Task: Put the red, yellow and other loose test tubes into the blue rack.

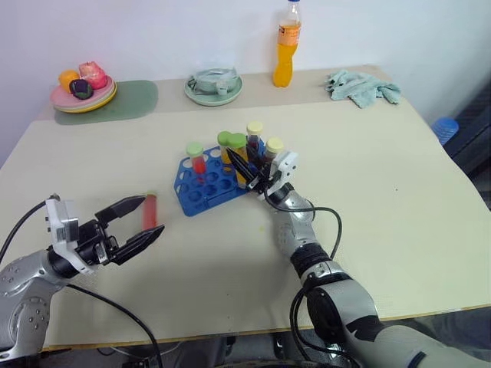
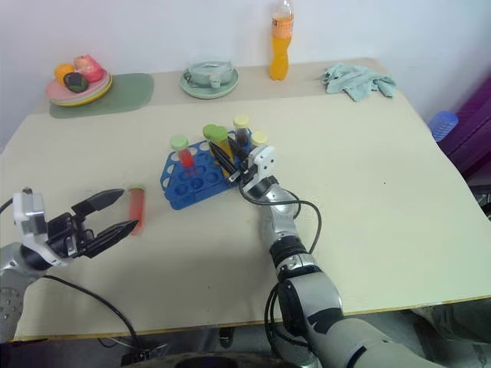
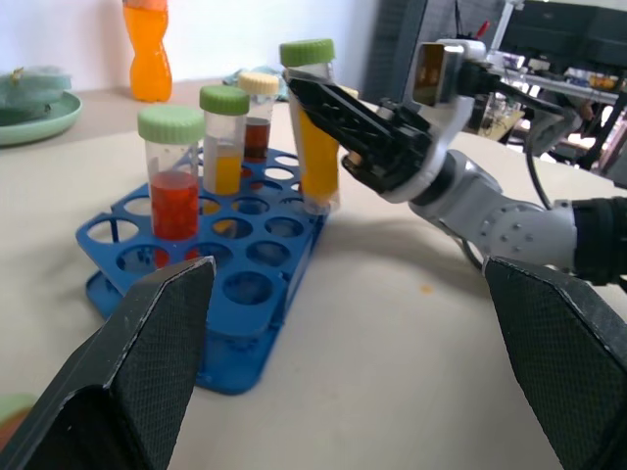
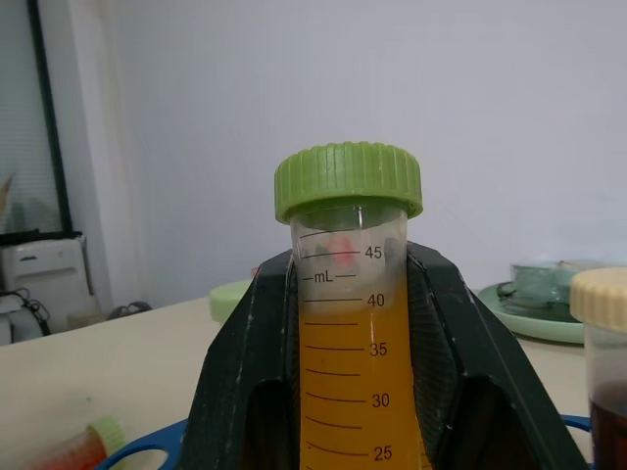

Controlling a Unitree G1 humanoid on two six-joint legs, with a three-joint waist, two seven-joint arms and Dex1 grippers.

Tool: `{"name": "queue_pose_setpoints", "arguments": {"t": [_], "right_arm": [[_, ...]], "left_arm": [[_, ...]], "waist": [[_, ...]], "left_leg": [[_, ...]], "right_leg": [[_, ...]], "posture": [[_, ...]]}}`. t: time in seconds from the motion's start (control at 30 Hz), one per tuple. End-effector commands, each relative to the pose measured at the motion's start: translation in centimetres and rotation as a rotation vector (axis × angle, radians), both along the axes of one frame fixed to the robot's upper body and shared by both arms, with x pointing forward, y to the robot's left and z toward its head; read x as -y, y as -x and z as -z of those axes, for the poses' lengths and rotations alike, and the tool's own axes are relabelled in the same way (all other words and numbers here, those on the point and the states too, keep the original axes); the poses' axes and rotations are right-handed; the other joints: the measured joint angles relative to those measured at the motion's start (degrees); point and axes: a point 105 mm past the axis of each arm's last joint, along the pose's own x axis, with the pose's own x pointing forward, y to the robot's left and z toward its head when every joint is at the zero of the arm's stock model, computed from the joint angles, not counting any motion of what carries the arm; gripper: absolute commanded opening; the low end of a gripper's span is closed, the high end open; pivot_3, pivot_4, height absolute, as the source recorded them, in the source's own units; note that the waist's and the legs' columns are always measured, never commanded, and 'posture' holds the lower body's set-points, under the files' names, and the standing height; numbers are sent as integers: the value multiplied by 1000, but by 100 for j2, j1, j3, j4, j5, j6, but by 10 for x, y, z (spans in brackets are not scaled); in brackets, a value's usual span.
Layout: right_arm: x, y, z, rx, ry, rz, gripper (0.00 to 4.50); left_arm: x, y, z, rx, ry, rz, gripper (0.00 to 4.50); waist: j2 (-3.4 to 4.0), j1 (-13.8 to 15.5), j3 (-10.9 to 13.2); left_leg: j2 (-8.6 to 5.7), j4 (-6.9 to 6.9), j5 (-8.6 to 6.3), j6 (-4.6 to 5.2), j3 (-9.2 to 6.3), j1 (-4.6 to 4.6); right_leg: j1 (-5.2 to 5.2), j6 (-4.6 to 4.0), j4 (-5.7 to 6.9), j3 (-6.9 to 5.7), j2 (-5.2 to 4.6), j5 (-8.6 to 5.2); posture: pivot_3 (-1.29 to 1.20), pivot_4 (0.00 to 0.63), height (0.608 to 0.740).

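Over blue rack (image 1: 211,180), right gripper (image 1: 249,175) jaws clamped on yellow tube (image 3: 318,162); left gripper (image 1: 142,222) jaws apart

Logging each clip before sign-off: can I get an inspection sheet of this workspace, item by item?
Surface: beige table.
Job's things: blue plastic rack holds several capped tubes upright; one red-liquid tube lies loose on the table.
Clutter: orange drink bottle, pale-green plate, plate of fruit on green mat, teal cloth, all along the far edge.
Grippers: left gripper open beside the loose tube; right gripper shut on green-capped yellow-orange tube at the rack.
Cables: black cables on both arms.
Surroundings: pale wall.
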Motion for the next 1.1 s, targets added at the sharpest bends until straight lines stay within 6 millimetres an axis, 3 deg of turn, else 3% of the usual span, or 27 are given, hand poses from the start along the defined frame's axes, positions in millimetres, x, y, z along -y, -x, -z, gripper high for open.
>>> {"name": "queue_pose_setpoints", "arguments": {"t": [0.03, 0.67, 1.1], "right_arm": [[-18, 1, -8, 3, -30, -25, 798], [-26, -7, 5, -53, 32, 53, 798], [-14, -19, 8, -63, 62, 234, 798]], "left_arm": [[-3, 6, -13, 55, -7, -11, 4500], [2, 12, -12, 66, 6, 0, 4500], [11, 8, -9, 67, 14, 34, 4500]], "waist": [[0, 5, 0], [0, 30, -7], [-5, 74, -11]], "left_leg": [[0, 0, 0, -1, 0, 2], [1, -6, -6, -13, -1, 41], [0, -20, -8, -15, -9, 87]], "right_leg": [[1, -1, 0, 0, 0, 0], [40, -21, -2, 1, 3, -10], [92, -42, -11, 1, 3, -23]], "posture": [[0, 150, 740], [0, 150, 740], [0, 150, 740]]}}
